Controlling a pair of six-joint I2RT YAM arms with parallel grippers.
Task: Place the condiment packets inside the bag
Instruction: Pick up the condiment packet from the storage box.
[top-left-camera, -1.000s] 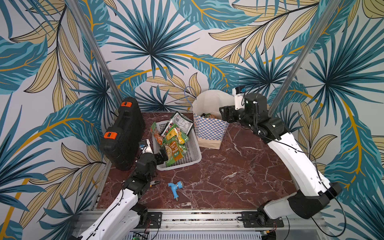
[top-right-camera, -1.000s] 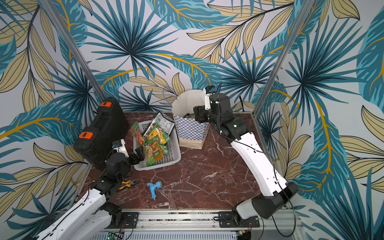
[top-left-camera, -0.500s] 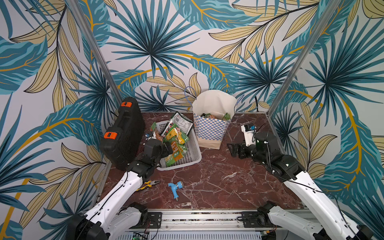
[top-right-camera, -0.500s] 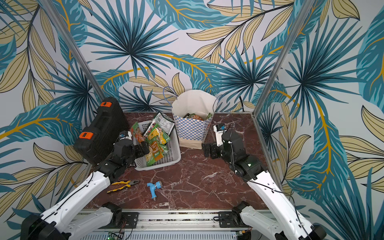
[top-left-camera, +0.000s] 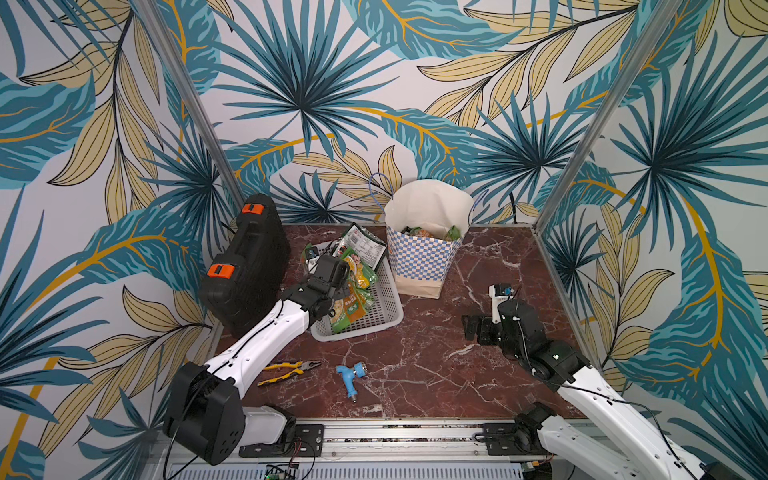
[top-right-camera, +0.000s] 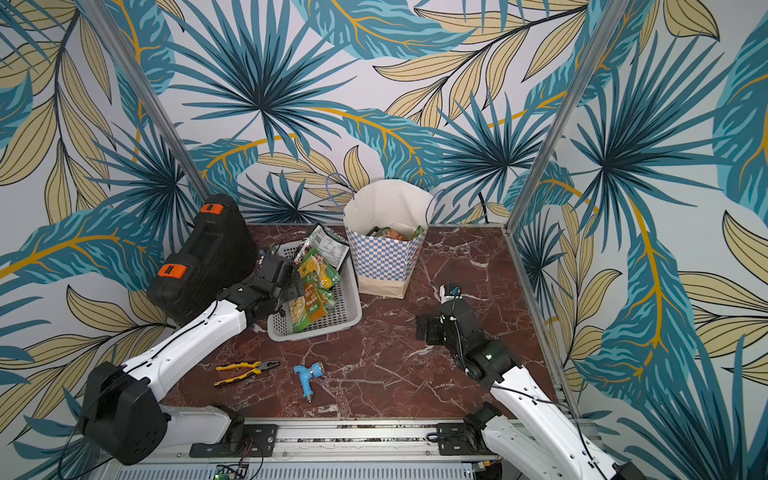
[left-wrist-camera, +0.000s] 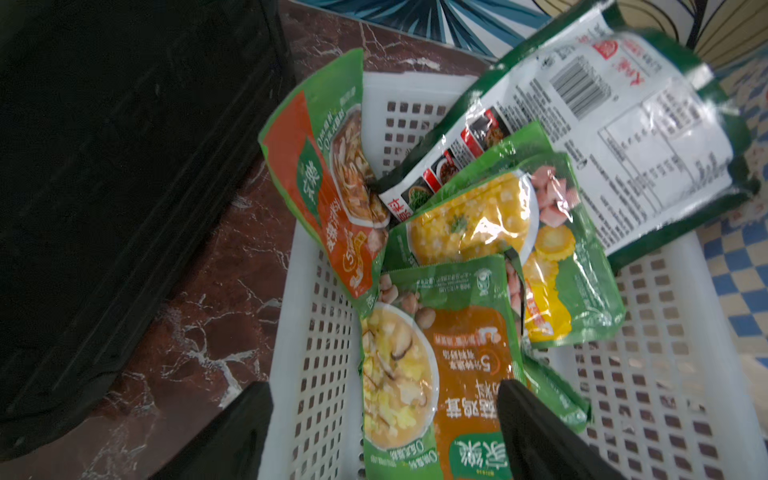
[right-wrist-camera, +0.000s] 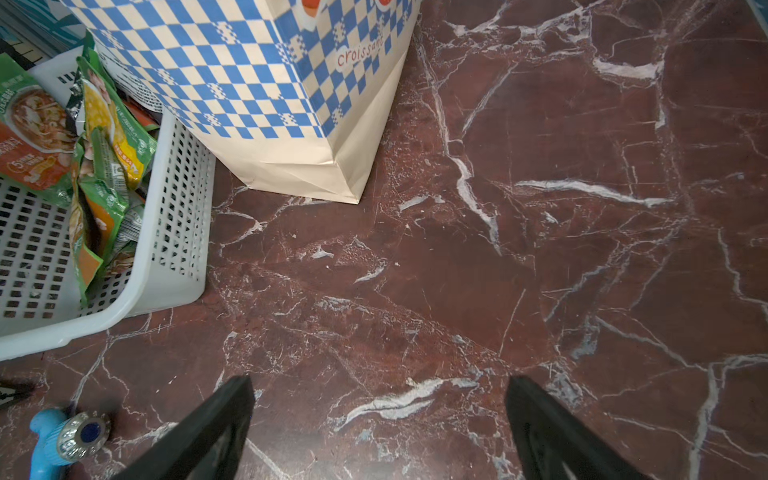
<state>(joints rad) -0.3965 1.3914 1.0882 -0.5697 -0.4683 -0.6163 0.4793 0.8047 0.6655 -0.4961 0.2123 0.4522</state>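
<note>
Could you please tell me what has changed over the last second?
The right gripper left the mouth of the bag and drew back low over the table, open and empty. The left gripper advanced over the basket, jaws open above a green-orange packet, not gripping. Bag, basket, pliers and blue fitting stayed put.

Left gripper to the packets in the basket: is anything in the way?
Nothing visible. The left gripper hangs open directly over the condiment packets piled in the white basket; the topmost orange-green one lies uncovered beneath its spread jaws.
</note>
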